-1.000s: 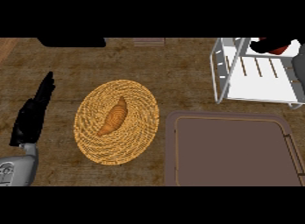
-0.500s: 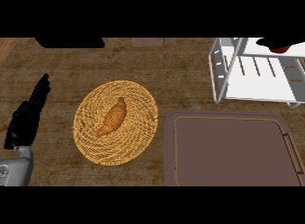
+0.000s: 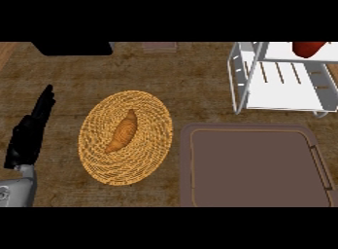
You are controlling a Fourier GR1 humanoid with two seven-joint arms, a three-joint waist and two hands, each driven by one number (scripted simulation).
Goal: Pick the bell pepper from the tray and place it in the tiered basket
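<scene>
Mottled brown counter (image 3: 200, 97) fills the head view, with a strip of lighter wood along its far-left edge. At the left, the robot's left hand (image 3: 30, 133) rests above its grey forearm (image 3: 10, 190), black fingers straight and close together, pointing away from the robot and holding nothing. A dark block (image 3: 71, 47) sits at the counter's far edge, above and to the right of the hand.

Just right of the hand lies a woven plate (image 3: 93, 146), and a croissant (image 3: 123, 131) lies lengthwise on its middle. Beside the plate's right rim, almost touching it, is the brown tray (image 3: 188, 165) with rounded corners; its flat inside is bare.

Beyond the tray, at the upper right, stands the white tiered basket (image 3: 238, 78), its lower shelf slotted. The red bell pepper (image 3: 310, 47) sits in the basket's upper tier, partly cut off by the view's top edge, well apart from the tray.
</scene>
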